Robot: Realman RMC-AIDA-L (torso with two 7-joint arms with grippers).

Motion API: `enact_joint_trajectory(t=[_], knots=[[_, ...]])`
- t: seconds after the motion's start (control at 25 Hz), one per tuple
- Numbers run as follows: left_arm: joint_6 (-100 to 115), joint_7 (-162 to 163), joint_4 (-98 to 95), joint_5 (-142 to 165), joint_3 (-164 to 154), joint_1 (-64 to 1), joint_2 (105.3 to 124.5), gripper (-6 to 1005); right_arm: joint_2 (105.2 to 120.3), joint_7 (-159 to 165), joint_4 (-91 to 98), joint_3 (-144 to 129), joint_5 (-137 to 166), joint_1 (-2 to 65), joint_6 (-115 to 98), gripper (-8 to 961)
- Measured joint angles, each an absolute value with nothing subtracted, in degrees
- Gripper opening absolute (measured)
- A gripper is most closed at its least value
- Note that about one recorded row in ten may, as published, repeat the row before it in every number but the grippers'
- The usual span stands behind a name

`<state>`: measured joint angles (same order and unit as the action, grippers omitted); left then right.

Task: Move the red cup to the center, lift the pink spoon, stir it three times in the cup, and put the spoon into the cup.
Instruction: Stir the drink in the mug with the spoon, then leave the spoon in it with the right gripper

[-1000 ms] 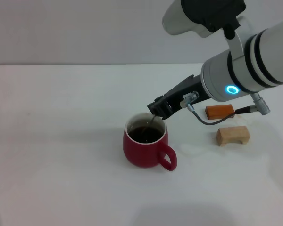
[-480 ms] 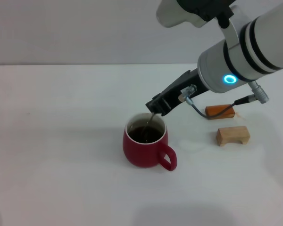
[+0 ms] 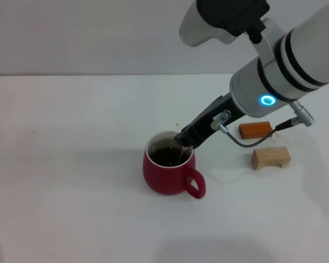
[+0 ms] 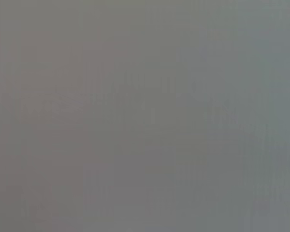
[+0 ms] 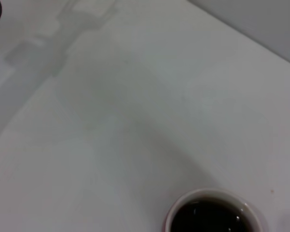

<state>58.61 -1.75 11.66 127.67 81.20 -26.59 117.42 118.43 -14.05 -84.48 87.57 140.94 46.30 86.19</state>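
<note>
1. Dark-red, squat ceramic red cup (image 3: 168, 169) with dark liquid sits mid-tabletop (image 3: 71, 164), handle toward me.
2. My right claw (image 3: 185, 139) hangs at the cup's far-right rim; a thin pink spoon (image 3: 180, 154) dips into the liquid, presumably for stirring. The claw grips it.
3. Right of the cup lie an orange-brown flat block (image 3: 255, 129) and tan wooden block (image 3: 271, 157).
4. No writing visible.

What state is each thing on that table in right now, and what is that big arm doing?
red cup: upright, dark liquid inside, handle toward the camera side.
pink spoon: mostly hidden, tip dipped in the cup.
right gripper: low over the cup's rim, holding the spoon.
orange-brown block: lying flat, untouched.
tan wooden block: resting beside it, untouched.
left gripper: not in view.
</note>
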Motion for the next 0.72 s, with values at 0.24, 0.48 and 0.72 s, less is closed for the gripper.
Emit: enact_joint_trajectory(t=[0.24,0.48,0.72], knots=[[58.6,-1.8,11.7,127.6,81.3,-26.8,117.42,843,118.54,-15.1,-81.3,87.7,140.5,48.0,83.8,180],[58.6,-1.6,11.5,127.5,81.3,-26.9,117.46,844,118.45,-16.4,-74.3,87.9,140.7,51.6,80.8,180],[58.6,-1.5,11.4,127.5,81.3,-26.9,117.58,844,118.37,-16.4,-71.6,88.5,145.0,54.1,81.5,181]])
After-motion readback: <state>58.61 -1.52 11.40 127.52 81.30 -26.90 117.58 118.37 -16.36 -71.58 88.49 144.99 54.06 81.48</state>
